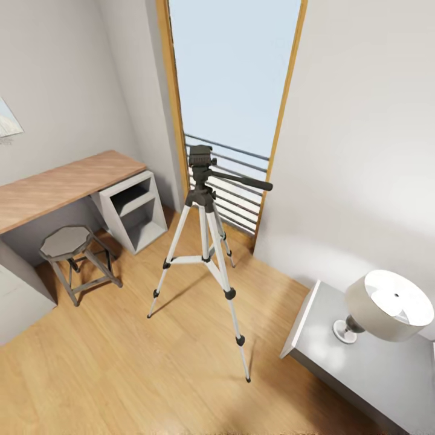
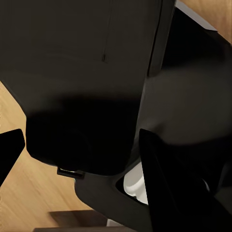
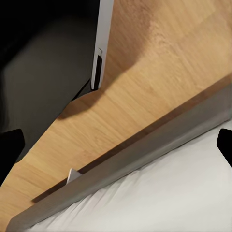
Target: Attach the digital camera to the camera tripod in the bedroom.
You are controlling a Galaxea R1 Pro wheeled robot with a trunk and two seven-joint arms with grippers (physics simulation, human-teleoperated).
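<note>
Right — camera tripod [image 1: 205, 241] stands upright on the wood floor [image 1: 121, 374] in front of the tall window [image 1: 232, 72], legs splayed, black head up top w/ pan handle pointing toward the robot's right. Digital camera isn't identifiable in any pic. In the right wrist view, dark finger tips sit at opposite frame edges w/ nothing between: right gripper looks wide, left gripper [image 2: 82, 150] only partly open. Tripod's dead ahead, roughly centred — neither arm clearly nearer. Grey bed frame [image 3: 145, 150] lies below the right gripper.

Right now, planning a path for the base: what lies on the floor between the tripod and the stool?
Bare wood floor separates the camera tripod from the stool, seen in the head view.
</note>
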